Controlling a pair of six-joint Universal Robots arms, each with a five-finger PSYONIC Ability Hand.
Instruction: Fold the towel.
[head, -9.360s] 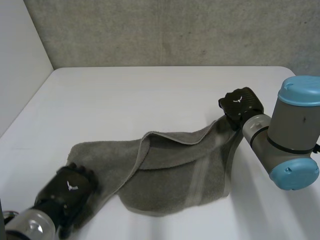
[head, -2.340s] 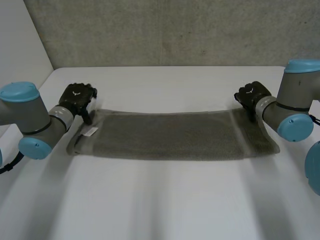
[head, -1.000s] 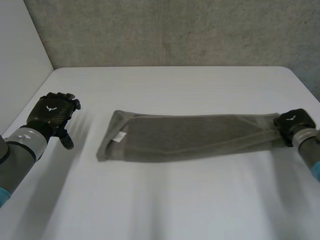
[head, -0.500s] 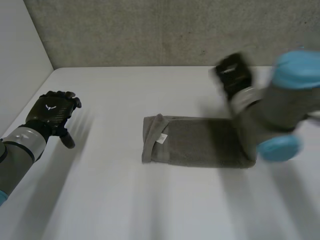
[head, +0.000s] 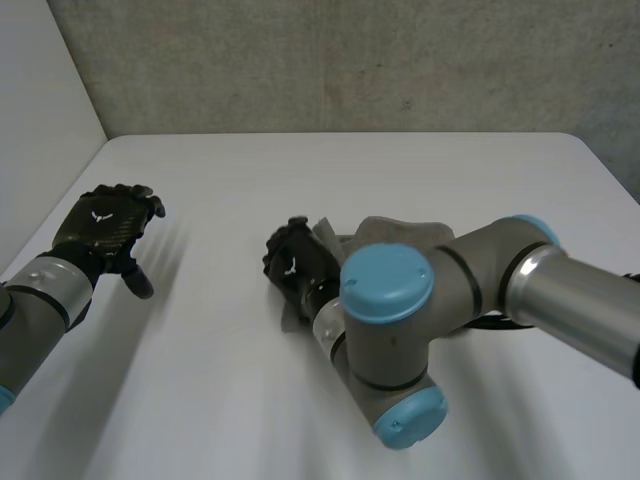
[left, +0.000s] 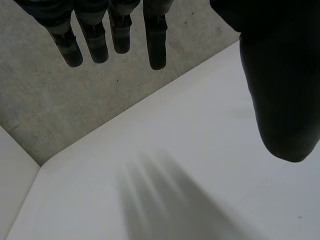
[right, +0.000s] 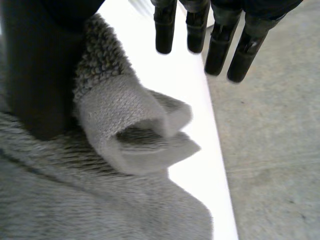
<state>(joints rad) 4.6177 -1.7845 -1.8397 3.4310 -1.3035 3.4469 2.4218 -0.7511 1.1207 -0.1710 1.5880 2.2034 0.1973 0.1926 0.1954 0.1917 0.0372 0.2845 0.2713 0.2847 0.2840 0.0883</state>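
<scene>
The grey towel (head: 398, 232) lies folded mid-table, largely hidden under my right arm (head: 470, 290), which reaches across it. My right hand (head: 297, 268) is at the towel's left end. In the right wrist view that right hand (right: 30, 75) has straight fingers (right: 217, 45) spread away from the thumb, and a curled towel edge (right: 135, 127) lies loose under the palm beside the thumb. My left hand (head: 100, 228) hovers over bare table at the far left, well apart from the towel. Seen from its own wrist, the left hand (left: 275, 75) is open and holds nothing.
The white table (head: 200, 400) ends at a grey concrete back wall (head: 350, 60) and a white side wall (head: 40, 100) on the left. The table's right edge (head: 610, 170) runs close behind my right arm.
My right arm has swung left over the towel to its left end, and its fingers have straightened and let go. The left hand has risen and moved away from the towel to the far left.
</scene>
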